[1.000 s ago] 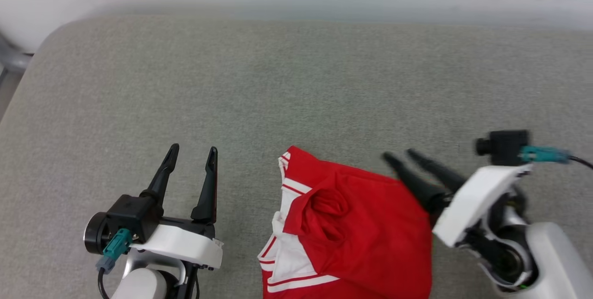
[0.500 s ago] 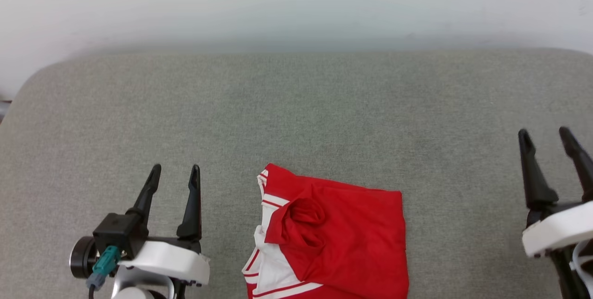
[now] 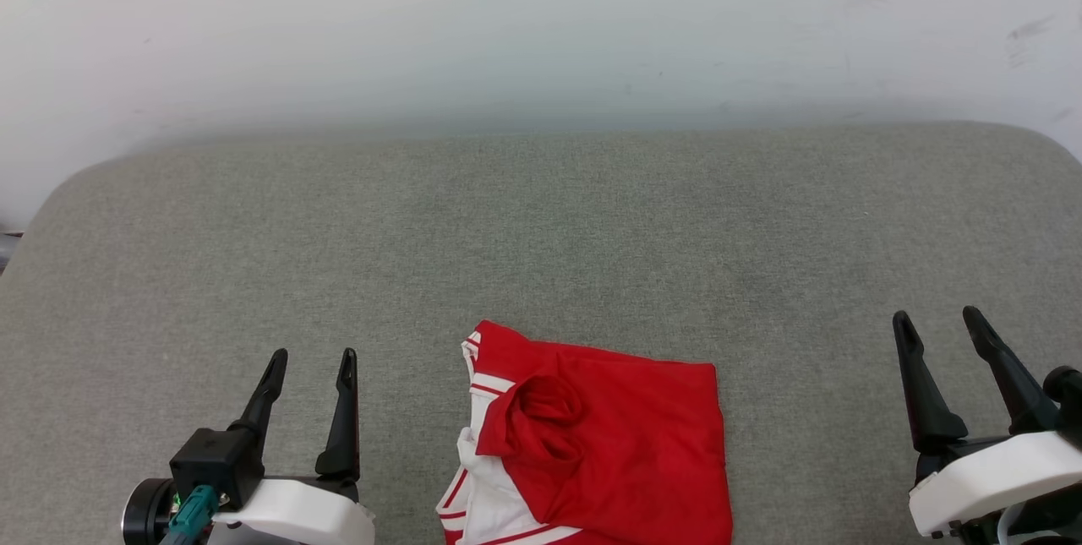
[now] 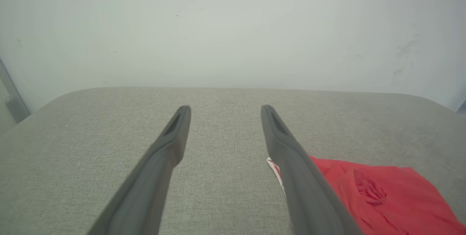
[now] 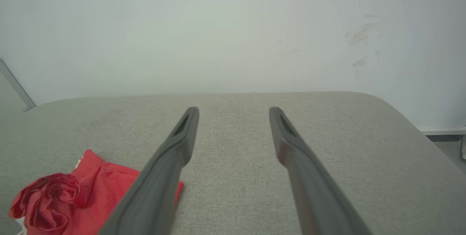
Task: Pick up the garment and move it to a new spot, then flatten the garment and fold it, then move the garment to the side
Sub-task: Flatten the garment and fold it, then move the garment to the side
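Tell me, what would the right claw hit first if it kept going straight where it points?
Nothing nearby: the right gripper points across grey cushion toward the white wall, probably meeting that first; depth is unclear. The garment lies off to its left.

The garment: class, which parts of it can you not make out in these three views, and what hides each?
- Head view: the garment has its near end cut off by the bottom edge.
- Left wrist view: a finger of the left end effector covers its left edge; the bottom edge crops the rest.
- Right wrist view: a finger of the right end effector hides its right side.
- Lower layers: covered by the folded top cloth.
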Available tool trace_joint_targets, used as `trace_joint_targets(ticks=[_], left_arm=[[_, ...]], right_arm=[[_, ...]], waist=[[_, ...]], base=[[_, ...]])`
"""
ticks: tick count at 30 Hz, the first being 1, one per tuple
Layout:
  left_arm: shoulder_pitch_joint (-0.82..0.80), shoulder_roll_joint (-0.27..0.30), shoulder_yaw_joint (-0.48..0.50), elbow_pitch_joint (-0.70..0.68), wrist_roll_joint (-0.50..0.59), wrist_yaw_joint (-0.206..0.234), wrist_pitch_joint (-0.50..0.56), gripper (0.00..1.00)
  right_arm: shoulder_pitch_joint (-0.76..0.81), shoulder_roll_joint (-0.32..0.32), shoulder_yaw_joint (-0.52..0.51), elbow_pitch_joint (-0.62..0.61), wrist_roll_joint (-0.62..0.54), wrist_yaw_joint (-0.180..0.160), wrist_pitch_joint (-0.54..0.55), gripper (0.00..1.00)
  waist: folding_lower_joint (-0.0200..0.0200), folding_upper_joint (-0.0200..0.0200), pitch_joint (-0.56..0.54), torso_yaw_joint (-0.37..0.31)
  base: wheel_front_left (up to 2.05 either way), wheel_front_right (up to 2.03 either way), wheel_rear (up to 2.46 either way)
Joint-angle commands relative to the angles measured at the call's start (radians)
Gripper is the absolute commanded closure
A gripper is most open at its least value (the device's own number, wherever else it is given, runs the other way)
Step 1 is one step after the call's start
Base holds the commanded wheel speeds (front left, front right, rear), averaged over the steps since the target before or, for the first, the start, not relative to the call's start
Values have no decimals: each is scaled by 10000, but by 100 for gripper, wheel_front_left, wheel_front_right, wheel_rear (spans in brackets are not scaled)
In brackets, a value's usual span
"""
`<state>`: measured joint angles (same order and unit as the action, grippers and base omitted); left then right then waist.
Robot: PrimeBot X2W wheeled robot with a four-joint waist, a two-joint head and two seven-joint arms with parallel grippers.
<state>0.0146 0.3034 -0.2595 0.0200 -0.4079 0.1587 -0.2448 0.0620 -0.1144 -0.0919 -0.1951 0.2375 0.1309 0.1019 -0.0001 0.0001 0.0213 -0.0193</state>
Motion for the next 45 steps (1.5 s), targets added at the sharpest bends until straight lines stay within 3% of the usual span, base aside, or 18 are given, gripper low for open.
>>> trace_joint_targets(ticks=[1, 13, 22, 26, 34, 42, 43, 44, 45], left_arm=[[60, 34, -2, -40, -11, 6, 20, 0], [-293, -19, -20, -138, 64, 30, -77, 0], [-846, -354, -147, -279, 373, -71, -184, 0], [-1170, -545, -131, -195, 423, -212, -205, 0], [-1688, -932, 110, -76, 625, -571, -219, 0], [-1733, -1226, 437, 33, 876, -789, -221, 0], [-1730, -1271, 483, 54, 923, -821, -221, 0], [-1718, -1307, 529, 66, 941, -859, -221, 0], [-1699, -1325, 586, 76, 977, -882, -221, 0]], right_arm=[[67, 42, 5, -85, -12, -5, 12, 0], [111, -47, -509, 119, 382, -5, 663, 0], [414, -902, -440, 1278, 3007, -5, 3780, 0], [411, -979, -109, 1502, 4023, -5, 5034, 0], [-336, -708, 772, 2382, 5520, -6, 5903, 0], [-498, -529, 1348, 3464, 6043, -26, 6868, 0], [-538, -539, 1379, 3496, 6052, -26, 6876, 61], [-587, -534, 1424, 3504, 6065, -26, 6877, 90], [-665, -541, 1481, 3460, 6068, -26, 6855, 100]], waist=[[1, -1, -2, 21], [1, -1, 262, 311], [1, -1, 1148, 1004], [1, -1, 1606, 1387], [1, -1, 2393, 1980], [1, -1, 2595, 2214], [1, -1, 2594, 2224], [1, -1, 2582, 2224], [1, -1, 2551, 2207]], base=[[0, 0, 0], [0, 0, 0], [0, 0, 0], [0, 0, 0], [0, 0, 0], [0, 0, 0], [0, 0, 0], [0, 0, 0], [0, 0, 0]])
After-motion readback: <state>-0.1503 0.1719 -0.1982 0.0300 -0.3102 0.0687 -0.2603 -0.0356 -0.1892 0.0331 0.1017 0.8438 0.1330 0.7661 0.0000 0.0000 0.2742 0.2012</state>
